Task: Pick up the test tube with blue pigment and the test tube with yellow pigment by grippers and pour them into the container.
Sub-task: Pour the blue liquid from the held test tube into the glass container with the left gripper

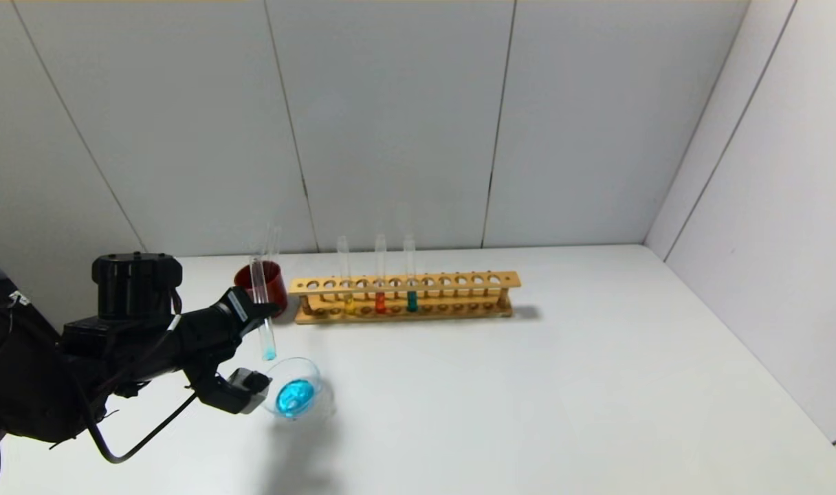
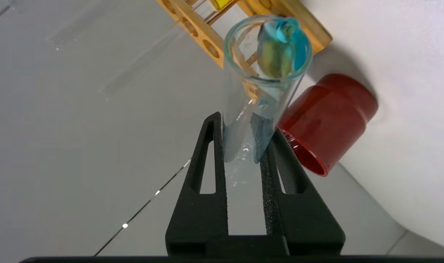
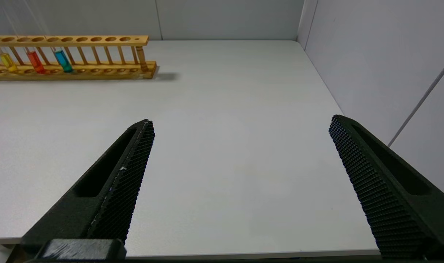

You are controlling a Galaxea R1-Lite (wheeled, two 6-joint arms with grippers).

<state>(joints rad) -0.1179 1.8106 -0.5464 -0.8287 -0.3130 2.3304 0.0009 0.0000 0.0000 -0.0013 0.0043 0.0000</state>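
Left gripper (image 1: 256,313) pinching thin clear blue-tinged test tube (image 1: 262,320) upright above low round glass dish (image 1: 316,388) holding blue liquid, apparently emptied.

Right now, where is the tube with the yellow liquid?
The yellow tube stands in the wooden rack at the back of the table, leftmost of three tubes there, beside the orange-red tube and near the red cup.

Head overview, close wrists (rack (image 1: 404,295) shared)
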